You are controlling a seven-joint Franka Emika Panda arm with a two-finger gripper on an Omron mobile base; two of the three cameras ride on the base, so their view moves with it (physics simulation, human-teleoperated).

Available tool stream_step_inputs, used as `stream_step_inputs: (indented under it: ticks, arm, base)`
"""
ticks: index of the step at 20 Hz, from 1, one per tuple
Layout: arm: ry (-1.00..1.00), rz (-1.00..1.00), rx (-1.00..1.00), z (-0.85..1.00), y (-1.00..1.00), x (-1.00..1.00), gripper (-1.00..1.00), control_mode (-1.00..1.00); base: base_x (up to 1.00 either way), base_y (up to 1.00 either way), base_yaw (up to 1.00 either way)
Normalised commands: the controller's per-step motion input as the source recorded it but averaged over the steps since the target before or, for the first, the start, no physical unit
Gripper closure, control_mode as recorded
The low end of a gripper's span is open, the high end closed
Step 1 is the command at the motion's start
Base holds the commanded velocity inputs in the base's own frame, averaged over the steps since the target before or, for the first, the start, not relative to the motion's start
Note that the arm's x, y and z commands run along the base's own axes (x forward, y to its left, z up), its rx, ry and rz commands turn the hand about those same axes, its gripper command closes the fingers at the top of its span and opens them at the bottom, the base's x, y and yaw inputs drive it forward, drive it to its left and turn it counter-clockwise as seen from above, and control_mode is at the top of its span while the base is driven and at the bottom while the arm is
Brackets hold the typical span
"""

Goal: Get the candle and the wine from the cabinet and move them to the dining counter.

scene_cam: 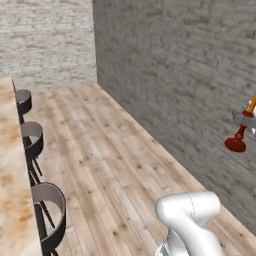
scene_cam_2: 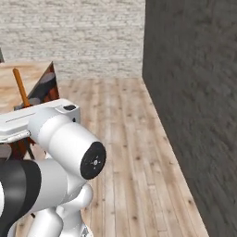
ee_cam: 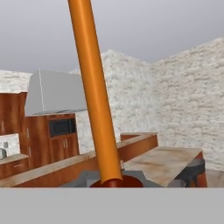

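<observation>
One of the two things is on its way, as far as I can judge from where I stand: the candle [scene_cam: 242,131] is off the shelf and riding in the gripper [scene_cam: 243,119], whose jaws are pinched tight on the dark red flared holder just below its upper rim, so the orange taper leans up and away from the hand. From the camera on the hand the taper [ee_cam: 94,92] rises tall and slanted right in front, with the red rim of its holder at the foot. It hangs in the air beside the grey brick wall [scene_cam: 175,75], over the wooden plank floor [scene_cam: 110,150], resting on nothing. The dining counter [scene_cam: 12,200], with its marbled beige top and rusty stains, runs along the far side with dark stools [scene_cam: 47,212] tucked against it, and it lies well apart from the candle across open floor. So I would say the first pick is done and the carry is under way, but the candle has not yet been set down. After that, the wine has yet to be fetched from the cabinet and brought over too, which leaves more than half of the job.
</observation>
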Motion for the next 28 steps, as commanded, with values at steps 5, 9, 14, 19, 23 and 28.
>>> stream_step_inputs:
  ticks: [5,9,14,19,23,28]
  arm:
    - [0.0,0.0,0.0,0.0,0.0,0.0,1.0,1.0]
    - [0.0,0.0,0.0,0.0,0.0,0.0,1.0,1.0]
    - [0.0,0.0,0.0,0.0,0.0,0.0,1.0,1.0]
    - [0.0,0.0,0.0,0.0,0.0,0.0,1.0,1.0]
    - [0.0,0.0,0.0,0.0,0.0,0.0,1.0,1.0]
    - [0.0,0.0,0.0,0.0,0.0,0.0,1.0,1.0]
  base:
    - [0.72,-0.21,0.24]
    - [0.72,-0.21,0.24]
    - [0.72,-0.2,0.26]
    - [0.69,-0.18,0.31]
    - [0.61,-0.15,0.39]
    - [0.53,-0.12,0.47]
